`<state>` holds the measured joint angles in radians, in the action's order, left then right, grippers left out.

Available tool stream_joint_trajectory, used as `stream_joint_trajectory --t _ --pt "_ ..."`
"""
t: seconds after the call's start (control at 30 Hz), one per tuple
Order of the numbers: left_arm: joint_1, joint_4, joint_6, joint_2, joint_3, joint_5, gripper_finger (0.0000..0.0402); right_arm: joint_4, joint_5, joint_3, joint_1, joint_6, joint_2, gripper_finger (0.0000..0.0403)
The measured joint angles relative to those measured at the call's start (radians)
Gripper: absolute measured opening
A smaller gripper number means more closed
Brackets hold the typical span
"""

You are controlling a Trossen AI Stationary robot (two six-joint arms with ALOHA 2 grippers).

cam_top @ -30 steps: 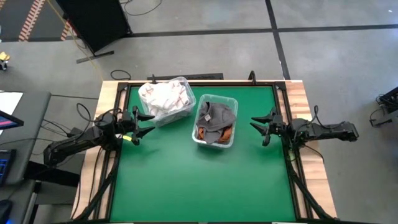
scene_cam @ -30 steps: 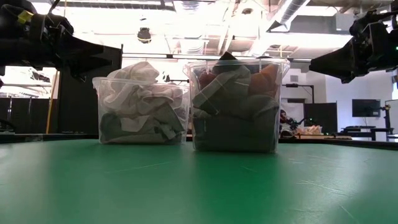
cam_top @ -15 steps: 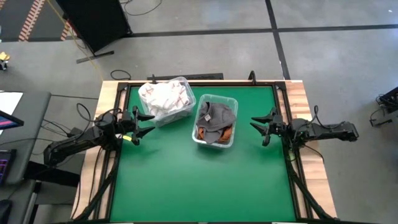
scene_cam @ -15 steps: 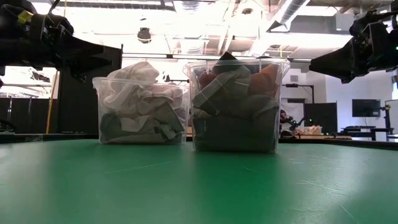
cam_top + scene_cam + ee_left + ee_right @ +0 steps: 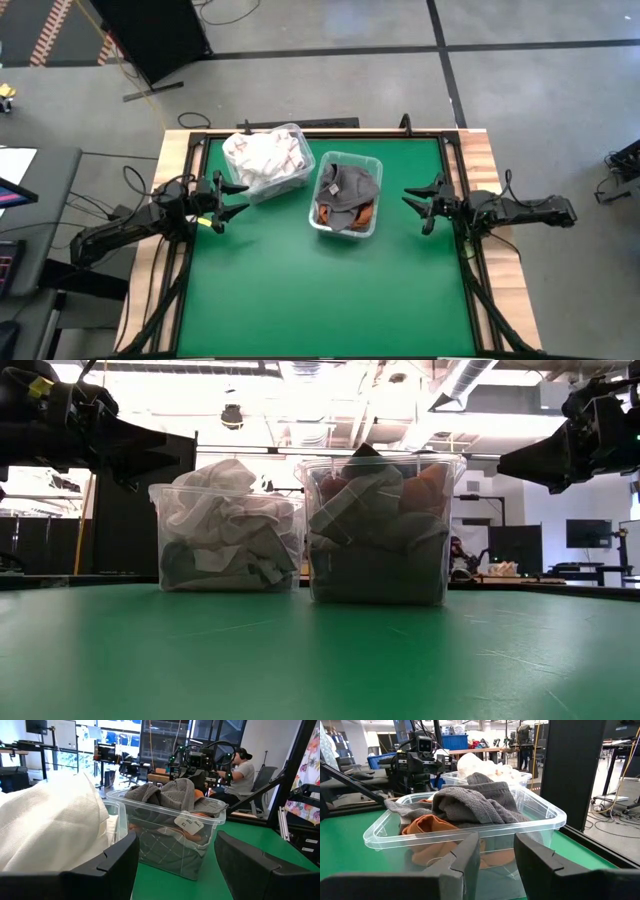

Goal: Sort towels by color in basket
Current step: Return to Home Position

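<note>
Unchanged from a second ago: no shift in either arm, either bin or any cloth. From above, left gripper [image 5: 236,198] stretched out level at the left edge of the green table [image 5: 300,300], fingers spread and empty, pointing at the left bin [image 5: 304,168] just beside it. Right gripper [image 5: 410,198] mirrored at the right edge, fingers likewise apart and empty, aimed at the right bin [image 5: 322,222] but well clear of it. White towels [image 5: 255,155] and a red-checked towel [image 5: 290,150] heaped in the left bin. Grey towel [image 5: 348,185] lying over an orange towel [image 5: 368,212] in the right bin. At table height, left gripper [image 5: 135,452] and right gripper [image 5: 520,460] held high at either side, both bins standing side by side between them. Past the left wrist, own fingers [image 5: 117,862] set wide apart, white towels [image 5: 45,825] bulging close by, right bin [image 5: 200,852] beyond them, a seated person [image 5: 242,770] far behind. Past the right wrist, own fingers [image 5: 462,862] parted by a narrower gap, right bin [image 5: 540,822] directly ahead, grey towel [image 5: 470,802] topping the orange towel [image 5: 427,827].
</note>
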<state>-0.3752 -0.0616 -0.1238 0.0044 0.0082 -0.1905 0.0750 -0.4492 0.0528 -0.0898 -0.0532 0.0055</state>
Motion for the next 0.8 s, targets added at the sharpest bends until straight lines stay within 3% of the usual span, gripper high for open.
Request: stream_joint_trajectory --t 0.5,0.8 --pt "0.000 0.000 0.000 0.000 0.000 0.000 0.0245 0.000 0.000 0.000 0.000 0.000 0.000 0.0150" --pt "0.041 0.003 0.000 0.130 0.000 0.009 0.0245 0.000 0.000 0.000 0.000 0.000 0.000 0.0149"
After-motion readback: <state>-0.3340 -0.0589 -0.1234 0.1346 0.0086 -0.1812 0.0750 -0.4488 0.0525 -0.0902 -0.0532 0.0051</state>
